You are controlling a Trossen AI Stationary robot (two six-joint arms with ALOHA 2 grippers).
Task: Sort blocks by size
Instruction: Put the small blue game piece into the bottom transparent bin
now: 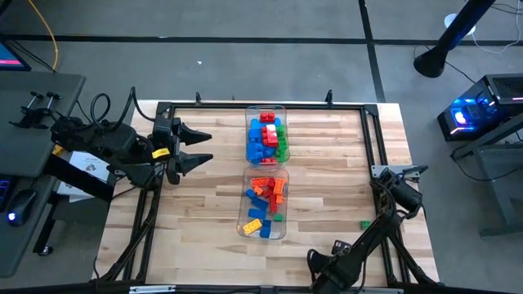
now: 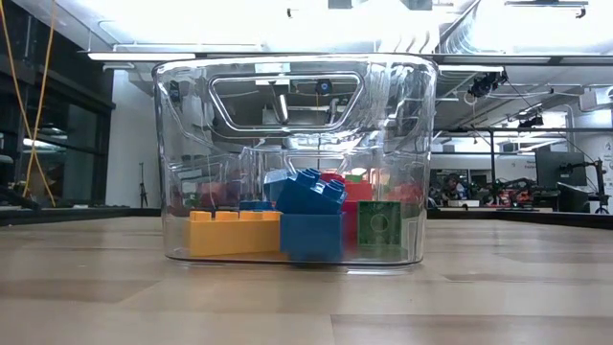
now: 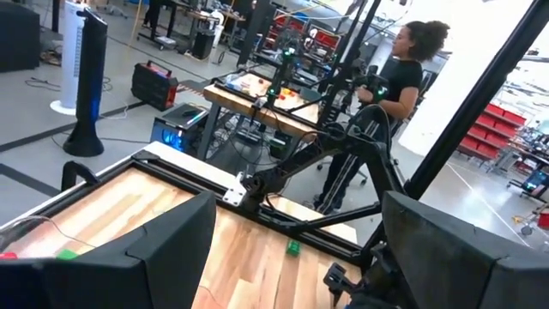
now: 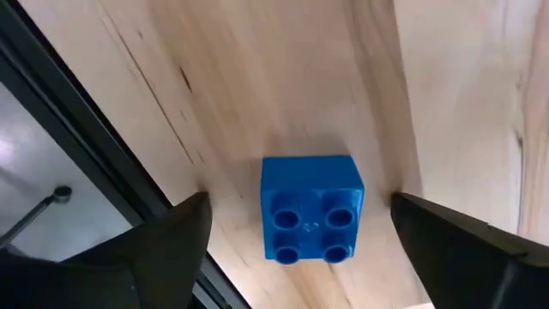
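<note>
**Right claw poised over a small blue block**

The right claw point(image 4: 300, 232) hangs low at the desk's point(image 1: 196, 220) near edge, down from the near bin point(image 1: 265, 205). Its jaws stand wide open and hold nothing. Between them on the wood lies a blue block point(image 4: 310, 209) with four studs, touching neither finger.

The left claw point(image 1: 198, 149) waits left of that bin, near the desk's left edge, also spread wide and empty.

Most blocks are already in two clear bins at the desk's middle. The near bin holds orange, blue and yellow pieces. The far bin point(image 1: 267, 135), just beyond it, holds red, blue and green ones. A green block point(image 1: 365, 224) lies loose on the wood, right of the near bin.

The blue block looks like hard moulded plastic: light, stiff and unlikely to break. Its glossy sides may slip under a weak pinch. The best hold is probably across two flat opposite walls, below the studs, with the fingers square to the faces so it does not twist out.

No brand, label or readable writing shows on the blocks or bins.
</note>
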